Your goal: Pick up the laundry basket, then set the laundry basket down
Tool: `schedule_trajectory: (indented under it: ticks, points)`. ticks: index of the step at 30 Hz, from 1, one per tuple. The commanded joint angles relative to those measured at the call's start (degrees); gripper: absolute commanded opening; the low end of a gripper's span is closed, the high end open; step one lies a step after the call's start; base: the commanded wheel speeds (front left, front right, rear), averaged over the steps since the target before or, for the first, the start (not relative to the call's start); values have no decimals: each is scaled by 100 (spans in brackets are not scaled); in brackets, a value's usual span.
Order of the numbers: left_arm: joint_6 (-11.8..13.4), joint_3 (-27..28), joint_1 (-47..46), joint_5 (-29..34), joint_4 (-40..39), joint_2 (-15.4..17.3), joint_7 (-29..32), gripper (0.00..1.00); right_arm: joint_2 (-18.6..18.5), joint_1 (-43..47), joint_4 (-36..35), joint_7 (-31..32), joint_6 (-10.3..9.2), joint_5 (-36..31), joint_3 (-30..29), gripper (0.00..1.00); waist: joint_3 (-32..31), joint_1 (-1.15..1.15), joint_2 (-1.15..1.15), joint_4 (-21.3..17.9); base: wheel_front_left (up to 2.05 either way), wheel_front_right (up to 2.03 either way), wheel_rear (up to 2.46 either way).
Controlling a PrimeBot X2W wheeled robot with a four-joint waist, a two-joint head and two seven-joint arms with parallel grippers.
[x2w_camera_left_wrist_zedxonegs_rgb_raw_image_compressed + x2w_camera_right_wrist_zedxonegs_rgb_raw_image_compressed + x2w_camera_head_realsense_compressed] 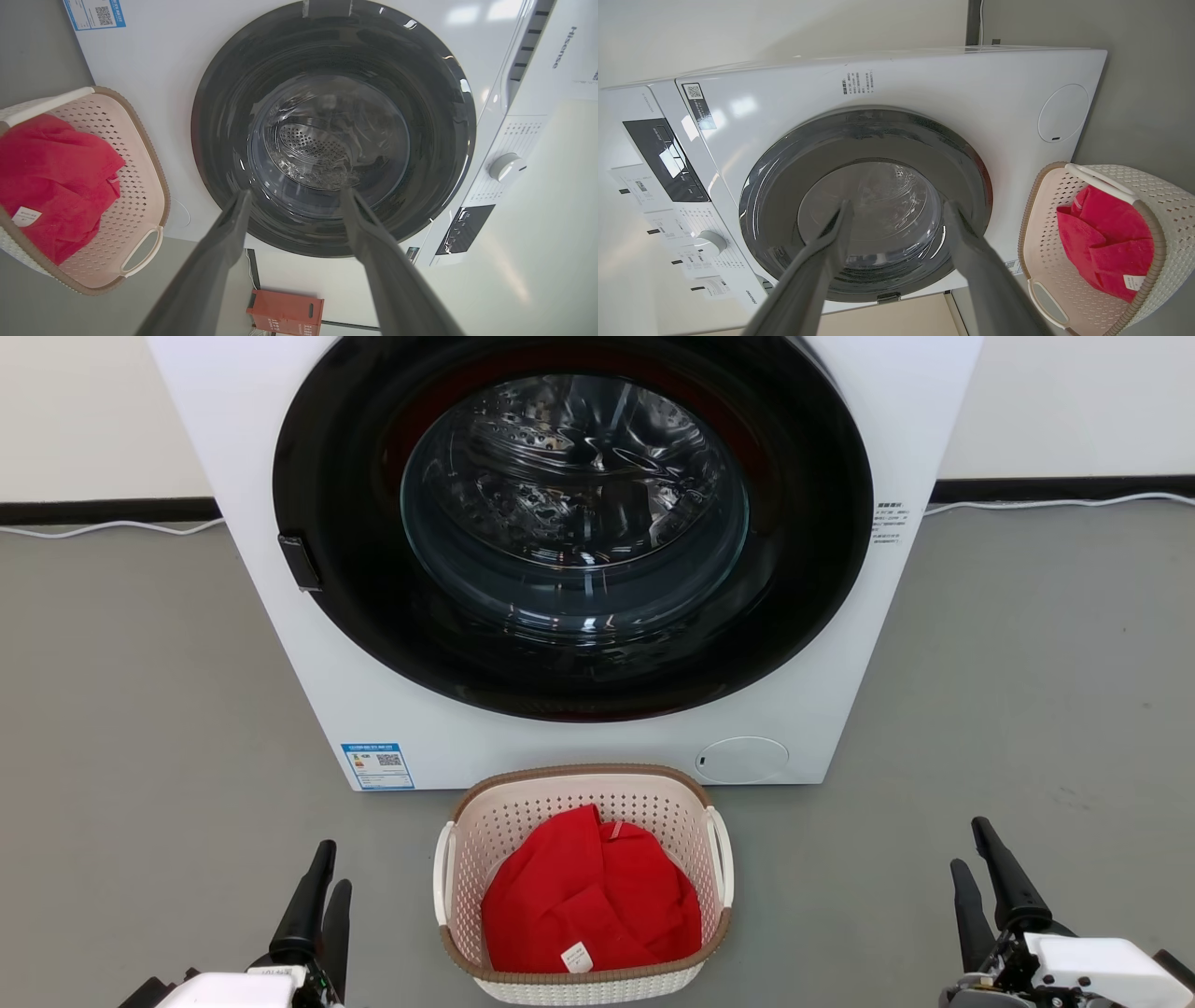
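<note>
Head view: a grey floor [140, 709] carries a white front-loading washing machine [392, 709], its round dark door [574, 523] shut and facing the camera. The laundry basket [653, 805] stands upright on the floor just in front of the machine, below the door and close to the front panel. It is cream, perforated, with a brown rim and a white loop handle on each short side. A crumpled red cloth [588, 896] lies inside it and covers most of the bottom.

The left hand [334, 866] sits at the lower left and the right hand [968, 843] at the lower right. The basket lies between them, touched by neither. The left hand is near the basket's left handle [441, 873]; the right hand is well apart from the right handle [724, 859]. The fingers of both hands point toward the machine, not toward the basket.

Wrist views: each hand's two fingers are spread wide with nothing between them, framing the door. The basket appears off to the side of each hand.

Small details: a blue label [377, 765] on the machine's lower left corner, and a white tag [576, 957] on the cloth.
</note>
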Motion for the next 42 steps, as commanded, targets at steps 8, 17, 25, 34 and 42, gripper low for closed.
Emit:
schedule_trajectory:
  ticks: [8, 17, 25, 34, 42]
  points:
    - [-13, -59, -304, 90, -254, 52, -148, 100, -45, -243, -322, -140, 11, -48, 116, 100, 17, -2, 0, 1, 0, 0, 0]
    - [-16, -116, -365, 361, -343, 53, -296, 100, -133, -297, -478, -314, 14, -221, 299, 100, 24, -2, 0, -2, 0, 0, 0]
    - [-19, -159, -407, 787, -416, 54, -427, 100, -269, -356, -611, -518, 17, -476, 528, 100, 28, -2, 0, -8, 0, 0, 0]
    - [-22, -214, -461, 1416, -470, 55, -575, 100, -412, -430, -705, -676, 20, -983, 725, 100, 40, -2, 0, -9, 0, 0, 0]
    - [-23, -198, -513, 2265, -512, 56, -706, 100, -544, -488, -733, -809, 23, -1599, 894, 100, 51, -2, 0, -6, 0, 0, 0]
